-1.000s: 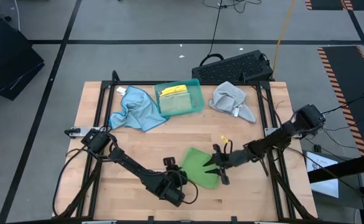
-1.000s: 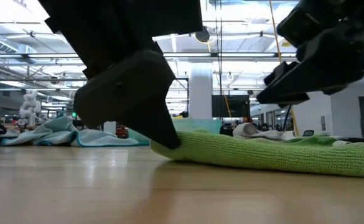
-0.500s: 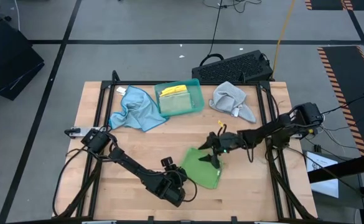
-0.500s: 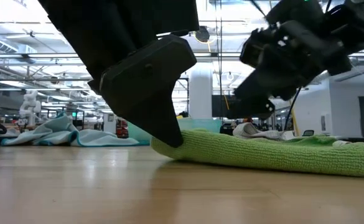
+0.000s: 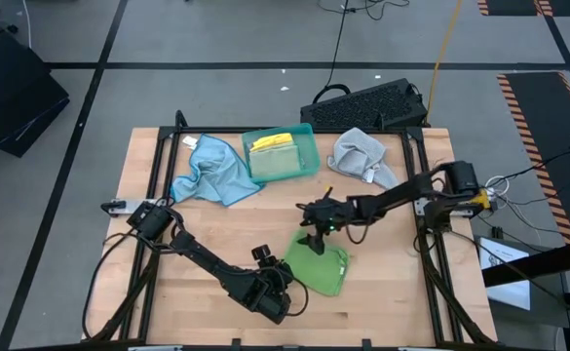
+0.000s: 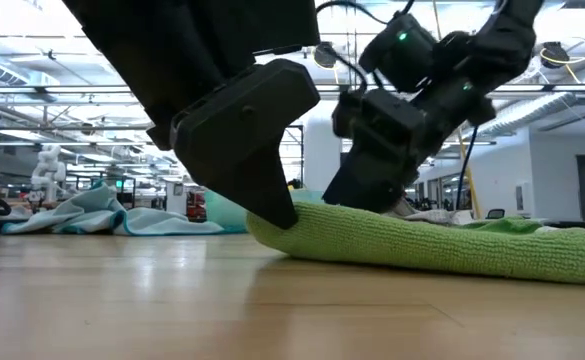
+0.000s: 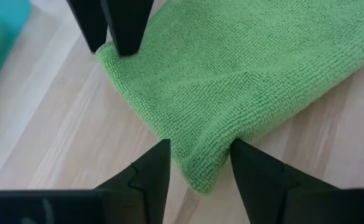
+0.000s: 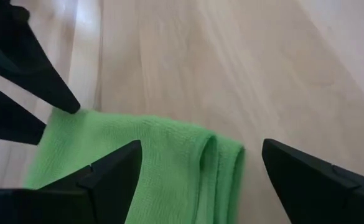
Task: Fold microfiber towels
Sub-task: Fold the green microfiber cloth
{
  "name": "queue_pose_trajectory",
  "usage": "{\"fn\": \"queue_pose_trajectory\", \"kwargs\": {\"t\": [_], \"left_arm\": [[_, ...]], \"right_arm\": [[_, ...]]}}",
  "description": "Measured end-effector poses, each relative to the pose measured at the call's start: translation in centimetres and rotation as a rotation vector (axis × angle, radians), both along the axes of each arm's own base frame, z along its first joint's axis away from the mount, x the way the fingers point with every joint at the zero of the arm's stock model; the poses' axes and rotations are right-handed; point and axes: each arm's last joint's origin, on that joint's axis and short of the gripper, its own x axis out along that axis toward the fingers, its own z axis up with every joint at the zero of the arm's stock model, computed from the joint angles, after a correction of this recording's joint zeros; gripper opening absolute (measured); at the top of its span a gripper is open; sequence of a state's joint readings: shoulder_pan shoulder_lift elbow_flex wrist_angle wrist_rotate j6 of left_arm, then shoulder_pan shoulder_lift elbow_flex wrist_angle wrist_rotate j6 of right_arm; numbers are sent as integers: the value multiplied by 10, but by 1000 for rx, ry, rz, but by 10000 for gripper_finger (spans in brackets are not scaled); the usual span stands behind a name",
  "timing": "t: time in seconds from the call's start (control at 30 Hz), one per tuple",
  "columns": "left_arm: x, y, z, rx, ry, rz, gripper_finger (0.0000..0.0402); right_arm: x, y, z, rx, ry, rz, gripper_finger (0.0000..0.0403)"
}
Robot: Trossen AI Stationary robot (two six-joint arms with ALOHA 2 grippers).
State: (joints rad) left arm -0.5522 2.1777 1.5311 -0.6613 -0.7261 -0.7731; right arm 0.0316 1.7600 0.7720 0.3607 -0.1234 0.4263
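Behind the folded green towel (image 5: 322,265), the teal tray (image 5: 305,132) holds a yellow towel (image 5: 272,142) over a green one. Its long axis runs diagonally across the table. The left gripper (image 7: 195,163) is part open around its left corner; the right gripper (image 8: 194,177) hovers spread over its far end.

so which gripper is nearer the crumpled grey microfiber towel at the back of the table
Right. The right gripper hovers open over the folded green towel, nearer the grey towel. The left gripper is part open around the green towel's left corner, farther away.
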Motion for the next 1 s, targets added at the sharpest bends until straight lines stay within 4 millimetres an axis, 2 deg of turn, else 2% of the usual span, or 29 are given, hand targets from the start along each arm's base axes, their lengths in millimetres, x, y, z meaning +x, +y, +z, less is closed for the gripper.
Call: {"fn": "queue_pose_trajectory", "kwargs": {"t": [0.3,0.43,0.63,0.9,1.0], "left_arm": [[0,0,0,-3,-5,-1,170],[1,0,0,-4,-6,0,170],[-2,2,-7,-11,-7,20,170],[-6,4,-18,-35,-31,47,170],[-5,4,-17,-35,-60,65,170]], "right_arm": [[10,-6,-14,49,28,39,321],[9,-3,-15,52,30,77,297],[7,4,-16,90,52,132,202],[6,4,-19,58,53,191,24],[5,4,-18,30,42,221,14]]}}
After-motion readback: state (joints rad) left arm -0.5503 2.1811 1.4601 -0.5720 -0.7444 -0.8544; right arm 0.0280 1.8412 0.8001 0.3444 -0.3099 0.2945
